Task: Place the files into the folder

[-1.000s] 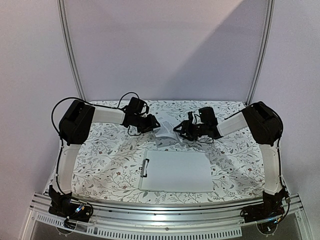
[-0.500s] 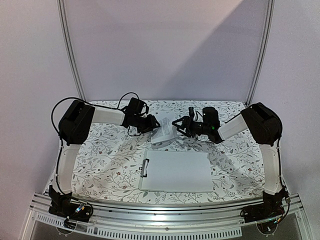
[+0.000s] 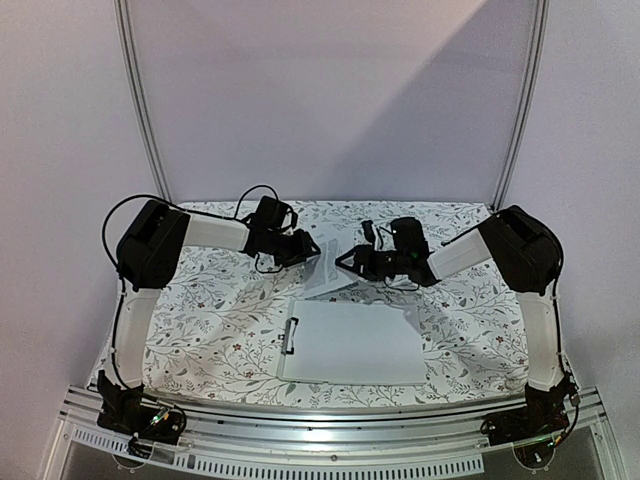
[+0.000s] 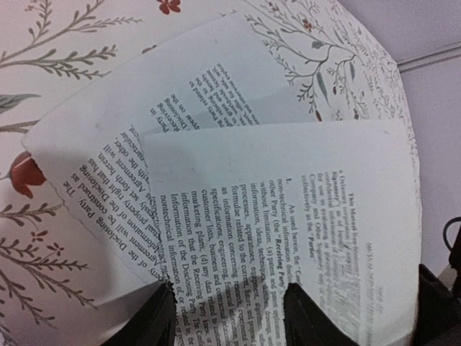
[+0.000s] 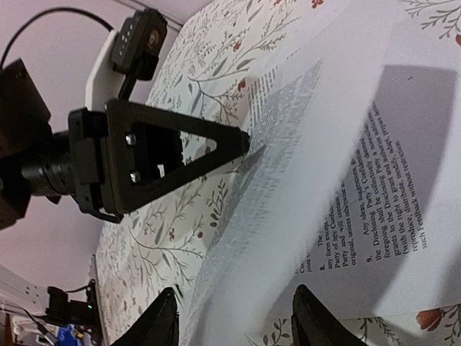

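Note:
The files (image 3: 328,270) are white printed sheets at the back middle of the table, one raised like a tent. In the left wrist view the top sheet (image 4: 324,202) overlaps a lower one (image 4: 144,122). In the right wrist view a blurred lifted sheet (image 5: 288,180) stands over a flat one (image 5: 389,209). My left gripper (image 3: 308,248) is open at the sheets' left edge (image 4: 227,317). My right gripper (image 3: 346,261) is open with the lifted sheet between its fingers (image 5: 238,321). The pale folder (image 3: 360,345) lies nearer me, with its dark clip (image 3: 291,335) on the left.
The floral tablecloth (image 3: 210,320) covers the table. The left gripper's black triangular finger (image 5: 180,155) touches the lifted sheet's edge in the right wrist view. Metal frame posts (image 3: 140,100) stand at the back corners.
My right gripper has moved left toward the left gripper. The sheet between them is still standing up like a tent. The left arm has barely moved.

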Motion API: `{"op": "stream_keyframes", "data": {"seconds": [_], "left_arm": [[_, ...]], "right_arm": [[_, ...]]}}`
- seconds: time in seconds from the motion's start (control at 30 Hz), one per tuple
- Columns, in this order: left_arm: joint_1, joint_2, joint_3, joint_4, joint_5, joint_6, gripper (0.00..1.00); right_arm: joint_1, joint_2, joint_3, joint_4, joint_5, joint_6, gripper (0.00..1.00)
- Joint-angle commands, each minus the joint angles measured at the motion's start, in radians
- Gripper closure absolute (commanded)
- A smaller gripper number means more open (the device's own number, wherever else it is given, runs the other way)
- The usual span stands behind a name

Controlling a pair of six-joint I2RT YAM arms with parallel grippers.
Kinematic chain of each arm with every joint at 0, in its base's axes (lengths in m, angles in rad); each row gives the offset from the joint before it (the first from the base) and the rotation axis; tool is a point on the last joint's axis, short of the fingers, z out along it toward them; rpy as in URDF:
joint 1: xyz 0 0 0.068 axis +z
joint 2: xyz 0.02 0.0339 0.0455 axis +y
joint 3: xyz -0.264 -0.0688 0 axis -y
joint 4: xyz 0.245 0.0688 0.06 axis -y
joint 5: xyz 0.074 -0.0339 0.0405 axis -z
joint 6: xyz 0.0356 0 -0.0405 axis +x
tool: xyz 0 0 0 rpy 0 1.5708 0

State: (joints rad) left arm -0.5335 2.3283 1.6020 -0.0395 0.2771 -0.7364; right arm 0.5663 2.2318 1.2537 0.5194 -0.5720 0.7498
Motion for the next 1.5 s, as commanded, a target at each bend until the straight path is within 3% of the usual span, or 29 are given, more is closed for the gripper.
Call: {"op": "stream_keyframes", "data": {"seconds": [0.0,0.13,0.37,0.5,0.83,0.97,1.13,1.3,1.47], "left_arm": [[-0.019,0.020,-0.049,-0.109,-0.008,0.000,0.48],[-0.019,0.015,-0.055,-0.112,-0.011,0.002,0.48],[-0.019,0.007,-0.057,-0.114,-0.015,0.010,0.48],[-0.017,-0.025,-0.027,-0.143,-0.035,0.059,0.45],[-0.028,-0.409,-0.046,-0.273,-0.207,0.469,0.39],[-0.081,-0.593,-0.193,-0.244,-0.131,0.699,0.39],[-0.249,-0.812,-0.421,-0.232,-0.181,0.977,0.38],[-0.304,-0.917,-0.527,-0.241,-0.164,0.989,0.36],[-0.317,-0.963,-0.571,-0.241,-0.179,0.953,0.36]], "right_arm": [[0.018,-0.041,0.000,-0.058,0.035,-0.148,0.48],[0.018,-0.053,-0.020,-0.027,0.040,-0.147,0.52],[0.017,-0.107,-0.076,-0.019,0.098,-0.161,0.88],[0.018,-0.143,-0.073,-0.062,0.108,-0.215,0.97],[0.019,-0.357,-0.060,-0.381,-0.067,-0.581,0.97],[0.020,-0.423,-0.032,-0.549,-0.171,-0.680,0.98],[0.044,-0.465,0.032,-0.831,-0.188,-0.814,0.99],[0.127,-0.474,0.087,-1.061,-0.139,-1.007,1.00],[0.175,-0.455,0.098,-1.131,-0.135,-1.064,1.00]]}}
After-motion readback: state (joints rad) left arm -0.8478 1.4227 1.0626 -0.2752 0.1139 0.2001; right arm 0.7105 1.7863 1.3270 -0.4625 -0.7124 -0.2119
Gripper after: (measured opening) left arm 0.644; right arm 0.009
